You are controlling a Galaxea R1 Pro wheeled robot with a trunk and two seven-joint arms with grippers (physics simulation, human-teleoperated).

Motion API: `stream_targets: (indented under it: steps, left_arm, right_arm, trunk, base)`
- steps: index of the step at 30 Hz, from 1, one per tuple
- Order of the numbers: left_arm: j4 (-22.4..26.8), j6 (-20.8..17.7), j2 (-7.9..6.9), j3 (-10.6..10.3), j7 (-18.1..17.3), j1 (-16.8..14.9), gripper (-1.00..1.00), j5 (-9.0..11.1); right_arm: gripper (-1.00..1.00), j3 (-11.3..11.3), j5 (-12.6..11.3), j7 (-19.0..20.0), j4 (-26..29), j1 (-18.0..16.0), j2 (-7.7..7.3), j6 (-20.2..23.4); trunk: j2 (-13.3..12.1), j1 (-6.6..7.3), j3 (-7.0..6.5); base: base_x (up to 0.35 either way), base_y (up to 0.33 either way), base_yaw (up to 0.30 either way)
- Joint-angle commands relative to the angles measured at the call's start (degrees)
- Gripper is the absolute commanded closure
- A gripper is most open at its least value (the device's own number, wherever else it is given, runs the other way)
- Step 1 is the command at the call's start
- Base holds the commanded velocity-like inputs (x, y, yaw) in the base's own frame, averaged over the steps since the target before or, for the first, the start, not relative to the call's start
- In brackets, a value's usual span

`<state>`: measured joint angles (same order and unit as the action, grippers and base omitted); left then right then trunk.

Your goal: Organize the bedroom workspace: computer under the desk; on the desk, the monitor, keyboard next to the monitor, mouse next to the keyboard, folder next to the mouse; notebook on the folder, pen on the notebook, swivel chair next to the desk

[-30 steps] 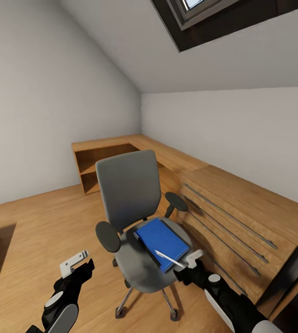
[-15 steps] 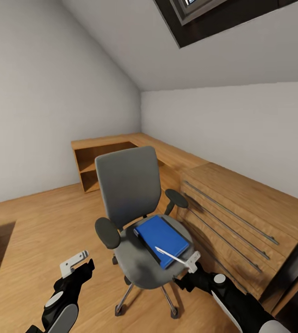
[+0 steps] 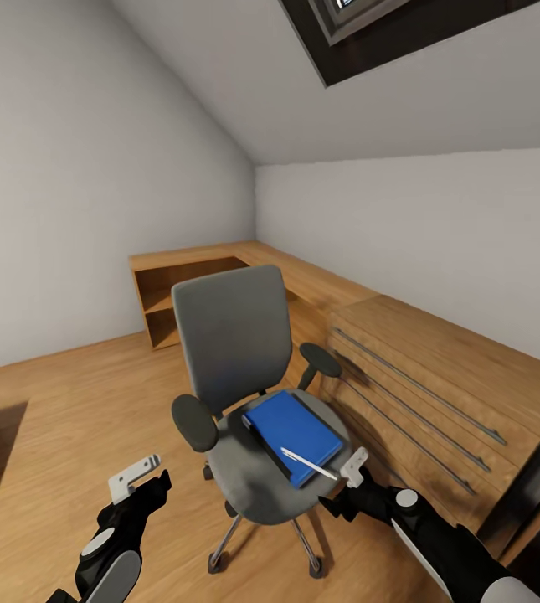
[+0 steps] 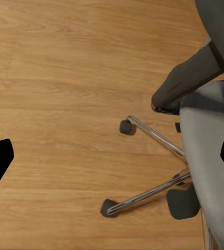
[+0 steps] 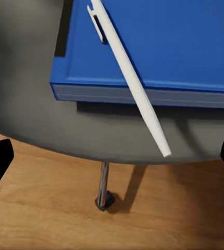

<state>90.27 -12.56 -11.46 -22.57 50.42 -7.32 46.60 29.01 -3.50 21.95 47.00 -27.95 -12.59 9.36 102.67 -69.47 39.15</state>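
Pen, thin white stick (image 3: 309,464), is lying across the flat blue folder (image 3: 294,432) at lower centre; we are observing both the right gripper (image 3: 352,476) and the left gripper (image 3: 140,477) wide apart, holding nothing.

The swivel chair (image 3: 236,368) has a mid-grey padded seat and back, near-black armrest pads and a shiny chrome star base on dark casters. On the seat lies the folder (image 3: 293,431) — bright, even blue, with a dark edge along its spine side and a paler blue-grey band at its edge in the right wrist view. The pen (image 3: 309,465) is plain white. The floor (image 3: 60,402) is warm honey wood with a fine grain — the low chest of drawers (image 3: 420,385) matches it, crossed by thin grey bar handles. The walls are flat pale grey.
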Motion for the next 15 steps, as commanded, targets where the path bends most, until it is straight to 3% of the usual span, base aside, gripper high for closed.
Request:
stream_targets:
  steps: [1, 15]
  left_arm:
    - [0.08, -0.27, -0.05, -0.1, 0.39, -0.06, -1.0, 0.16]
    - [0.08, -0.28, -0.05, -0.26, 0.3, -0.06, -1.0, 0.21]
  right_arm:
    - [-1.0, 0.16, -0.37, 0.01, 0.11, -0.03, -0.05, 0.39]
    - [-1.0, 0.36, -0.28, 0.03, 0.13, -0.02, 0.19, 0.62]
  trunk:
    - [0.03, 0.0, 0.06]
    - [0.03, 0.0, 0.06]
  base:
    - [0.097, 0.0, 0.0]
    - [0.125, 0.0, 0.0]
